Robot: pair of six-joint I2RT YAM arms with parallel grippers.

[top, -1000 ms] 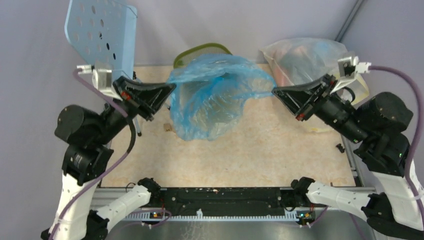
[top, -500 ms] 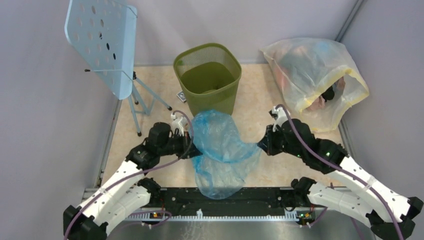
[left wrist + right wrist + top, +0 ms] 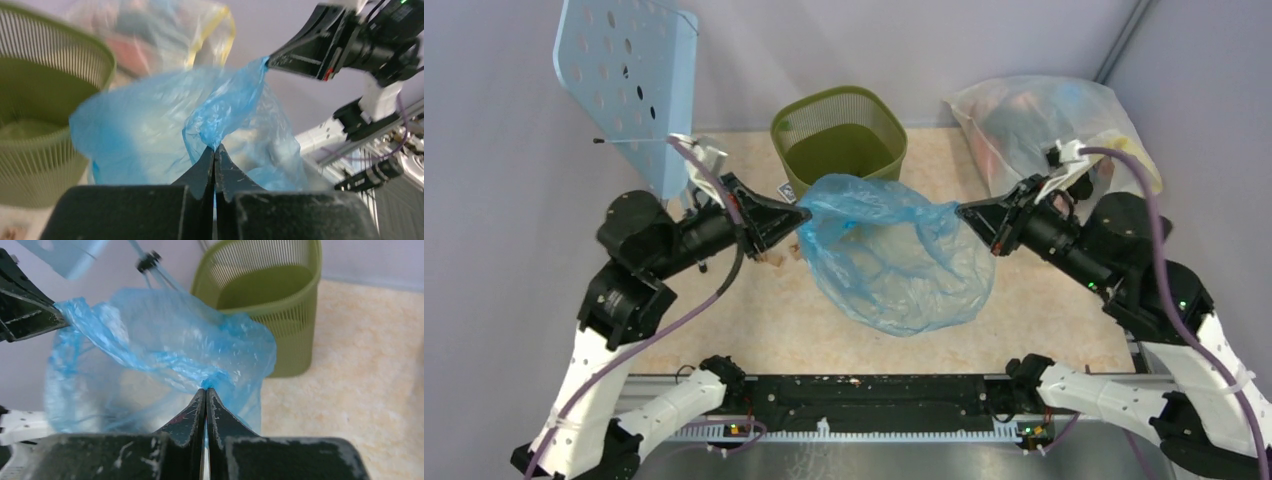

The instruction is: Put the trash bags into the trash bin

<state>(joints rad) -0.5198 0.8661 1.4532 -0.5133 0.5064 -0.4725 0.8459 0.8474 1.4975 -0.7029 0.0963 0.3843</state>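
The light-blue trash bag [image 3: 894, 262] hangs stretched in the air between my two grippers, in front of the trash bin. The olive-green mesh trash bin [image 3: 839, 150] stands upright at the back centre. My left gripper [image 3: 804, 213] is shut on the bag's left rim, and my right gripper [image 3: 961, 211] is shut on its right rim. In the left wrist view my gripper [image 3: 215, 148] pinches blue film [image 3: 150, 125], with the bin [image 3: 40, 115] at left. In the right wrist view my gripper [image 3: 206, 390] pinches the bag [image 3: 165, 340], with the bin [image 3: 270, 295] beyond.
A large yellowish-clear bag [image 3: 1044, 120] stuffed with colourful items lies at the back right. A light-blue perforated stand [image 3: 629, 85] on a tripod stands at the back left. A small card [image 3: 788, 190] lies by the bin's left base. Grey walls enclose the table.
Both arms have risen from low near the table's front edge to mid-height, lifting the bag off the table and spreading it open just in front of the bin.
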